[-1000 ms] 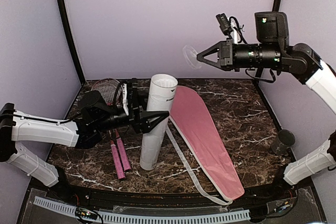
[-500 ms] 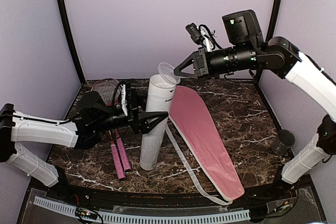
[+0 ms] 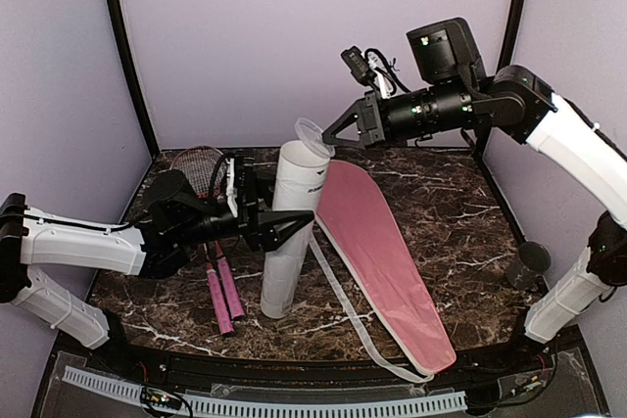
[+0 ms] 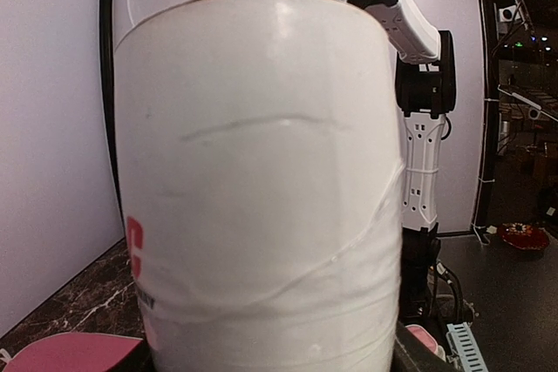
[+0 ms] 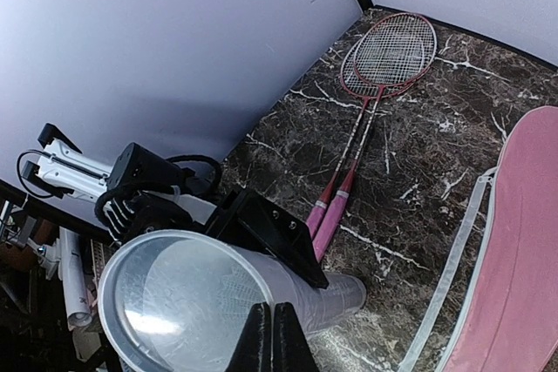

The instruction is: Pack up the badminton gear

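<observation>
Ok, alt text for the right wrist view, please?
The right gripper, jaws shut, pinches the rim of a clear round lid over the white tube, which the left gripper holds. Beyond, two red rackets lie side by side on the marble table; the pink bag lies at right.

The right arm (image 3: 549, 129) swings in from the right side toward the middle of the bench. A second ago the right pincer (image 3: 327, 138) sat high and well to the right of the white tube (image 3: 292, 232); now it hangs just above the tube's open top. The clear lid (image 3: 310, 134) pinched in its tips comes along and now tilts over the rim. Over the last half second, pincer and lid only edge slightly leftward.
</observation>
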`<control>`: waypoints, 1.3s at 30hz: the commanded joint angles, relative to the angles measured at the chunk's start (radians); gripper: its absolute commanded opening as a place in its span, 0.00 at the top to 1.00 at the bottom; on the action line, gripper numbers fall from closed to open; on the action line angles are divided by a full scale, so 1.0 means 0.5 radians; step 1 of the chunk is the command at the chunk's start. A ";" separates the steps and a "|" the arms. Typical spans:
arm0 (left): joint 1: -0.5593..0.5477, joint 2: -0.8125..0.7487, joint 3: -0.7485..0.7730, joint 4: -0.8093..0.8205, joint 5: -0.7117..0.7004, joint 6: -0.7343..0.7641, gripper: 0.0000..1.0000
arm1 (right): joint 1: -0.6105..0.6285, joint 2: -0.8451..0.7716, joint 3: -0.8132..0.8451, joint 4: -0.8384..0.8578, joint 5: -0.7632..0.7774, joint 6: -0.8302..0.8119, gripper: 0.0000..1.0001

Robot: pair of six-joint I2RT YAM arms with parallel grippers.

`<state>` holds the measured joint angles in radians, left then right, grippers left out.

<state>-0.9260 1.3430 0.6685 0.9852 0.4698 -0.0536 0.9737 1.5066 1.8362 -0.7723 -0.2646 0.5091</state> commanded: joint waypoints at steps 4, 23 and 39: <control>-0.010 -0.028 0.024 -0.111 0.051 -0.022 0.33 | 0.016 0.015 0.055 -0.024 0.023 -0.033 1.00; -0.010 -0.011 0.039 -0.117 0.056 -0.029 0.33 | 0.025 0.039 0.052 -0.069 0.008 -0.068 1.00; -0.010 -0.014 0.043 -0.120 0.061 -0.032 0.33 | 0.025 -0.001 0.019 0.024 0.032 -0.057 0.78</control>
<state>-0.9260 1.3430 0.6746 0.9699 0.4797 -0.0566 0.9806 1.5169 1.8454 -0.7937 -0.2604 0.4820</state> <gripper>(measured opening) 0.673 0.198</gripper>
